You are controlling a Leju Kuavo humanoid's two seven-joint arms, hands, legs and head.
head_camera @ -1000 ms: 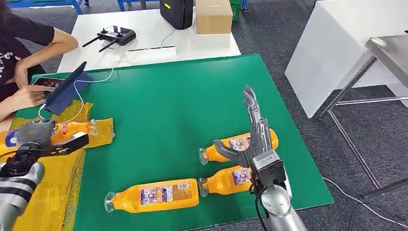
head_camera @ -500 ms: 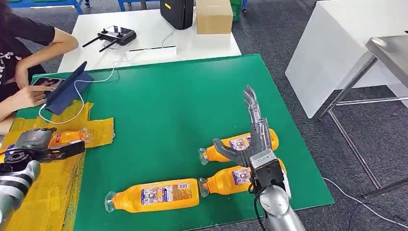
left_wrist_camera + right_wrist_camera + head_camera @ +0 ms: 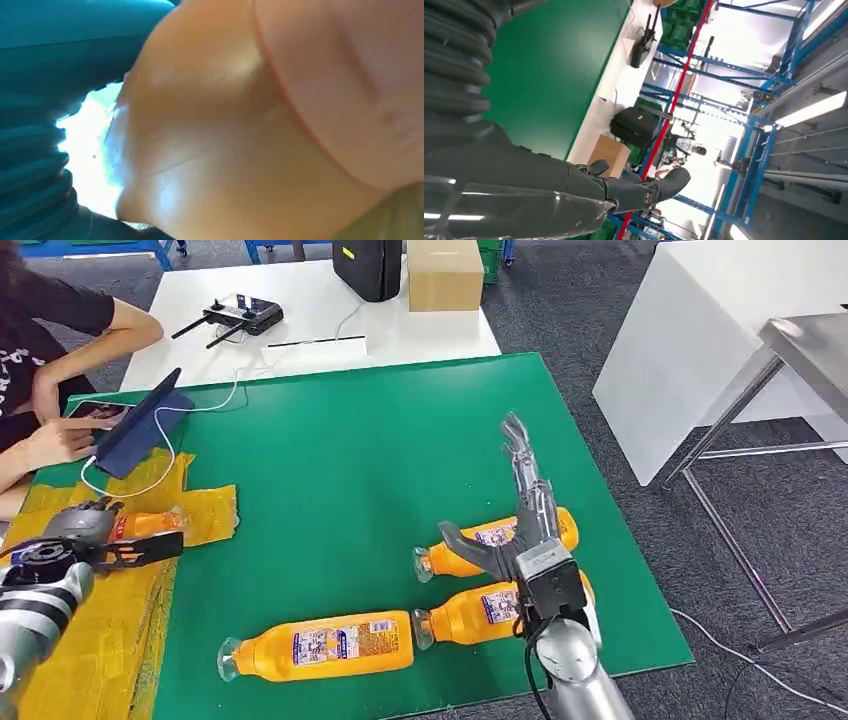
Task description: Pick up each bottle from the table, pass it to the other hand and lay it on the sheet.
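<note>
My left hand [image 3: 72,534] grips an orange bottle [image 3: 150,523] low over the yellow sheet [image 3: 110,640] at the table's left edge; whether the bottle touches the sheet I cannot tell. Up close, the left wrist view shows that bottle [image 3: 250,125] against the hand. Three more orange bottles lie on the green mat [image 3: 350,450]: one near the front [image 3: 320,645], one beside my right wrist [image 3: 465,616], one [image 3: 455,558] under my right hand. My right hand [image 3: 520,525] hovers there with fingers stretched out, holding nothing; its fingers [image 3: 634,192] point away.
A person sits at the far left with a tablet [image 3: 140,422] and a white cable on the mat. Behind the mat a white table carries a remote controller [image 3: 240,312], a black bag and a cardboard box [image 3: 443,272]. A metal table frame [image 3: 800,350] stands on the right.
My left hand has lowered the bottle toward the sheet and drawn it slightly left. My right hand has barely shifted above the bottles.
</note>
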